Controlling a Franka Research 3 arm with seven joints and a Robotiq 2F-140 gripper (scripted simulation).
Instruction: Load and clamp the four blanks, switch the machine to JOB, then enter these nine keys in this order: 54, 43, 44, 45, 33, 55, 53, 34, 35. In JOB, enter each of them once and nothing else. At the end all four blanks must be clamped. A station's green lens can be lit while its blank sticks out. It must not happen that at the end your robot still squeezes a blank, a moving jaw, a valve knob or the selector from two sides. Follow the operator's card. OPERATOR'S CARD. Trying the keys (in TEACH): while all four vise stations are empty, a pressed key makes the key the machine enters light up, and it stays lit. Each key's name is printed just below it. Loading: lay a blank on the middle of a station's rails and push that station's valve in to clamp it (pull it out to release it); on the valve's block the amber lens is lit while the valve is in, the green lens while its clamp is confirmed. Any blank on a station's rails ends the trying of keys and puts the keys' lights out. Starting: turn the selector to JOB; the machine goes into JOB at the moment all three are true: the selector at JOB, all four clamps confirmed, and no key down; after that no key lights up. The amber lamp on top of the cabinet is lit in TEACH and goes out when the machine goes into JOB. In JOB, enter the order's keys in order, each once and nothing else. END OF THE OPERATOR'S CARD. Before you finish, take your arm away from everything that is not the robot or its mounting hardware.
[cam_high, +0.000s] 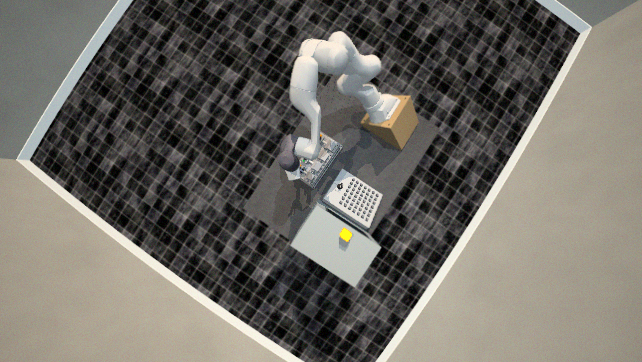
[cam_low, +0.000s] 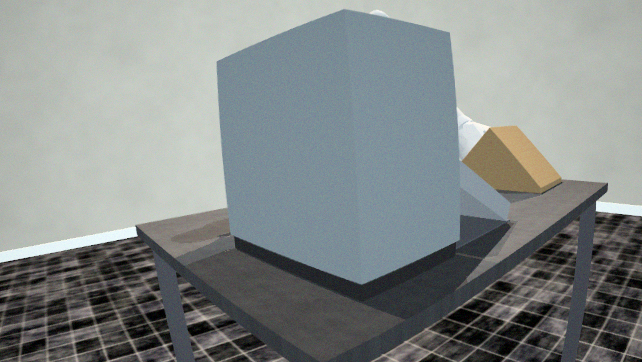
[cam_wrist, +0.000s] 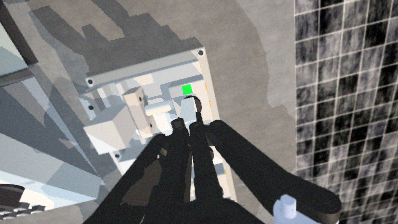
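My gripper (cam_wrist: 190, 107) is closed, its fingertips slightly apart at a pale valve part (cam_wrist: 187, 109) on the station fixture (cam_wrist: 145, 68). Whether they touch it cannot be told. A green lens (cam_wrist: 187, 89) is lit just beyond that part. A pale box-shaped block (cam_wrist: 106, 131) stands on the fixture's left side in the wrist view; whether it is a blank is unclear. The arm and fingers hide other stations, and amber lenses cannot be made out surely. The key panel (cam_high: 332, 193) has a dark selector (cam_high: 340, 186) and unlit keys. The lamp (cam_high: 345, 234) on the cabinet is lit yellow.
The tall cabinet (cam_high: 320, 240) (cam_low: 290, 150) stands behind the key panel and blocks most of the exterior view. The arm's wooden base block (cam_high: 404, 125) (cam_low: 510, 160) stands at the table's other end. The table edge is near the fixture in the wrist view.
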